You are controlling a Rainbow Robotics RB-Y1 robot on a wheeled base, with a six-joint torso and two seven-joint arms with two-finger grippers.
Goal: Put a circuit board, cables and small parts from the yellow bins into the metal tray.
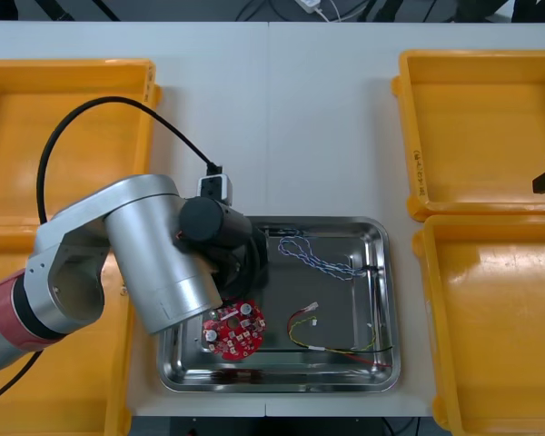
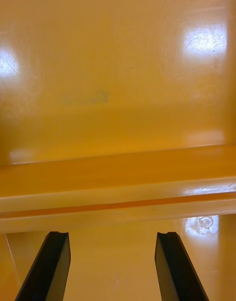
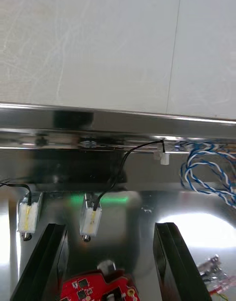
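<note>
- Tray's well stocked! The metal tray (image 1: 272, 371) mid-tabletop (image 1: 327, 118) holds a round red circuit board (image 1: 234, 329), a twisted blue and white cable (image 1: 322, 257), a red and yellow cable (image 1: 331, 338) and a black cable (image 3: 115, 176).
- Left claw (image 3: 109, 227) hangs released just behind the board, gripping nothing.
- Right claw (image 2: 112, 234) is released too, above a bare-looking yellow bin (image 1: 490, 127).
- Small parts: two in the tray. Otherwise it looks nearly done.

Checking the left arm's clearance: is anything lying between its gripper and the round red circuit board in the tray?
Nothing visible. The left gripper is open, with two small metal parts near its fingertips and the red circuit board nearer the front; the twisted blue and white cable lies farther off. The right gripper hangs open over a yellow bin.
</note>
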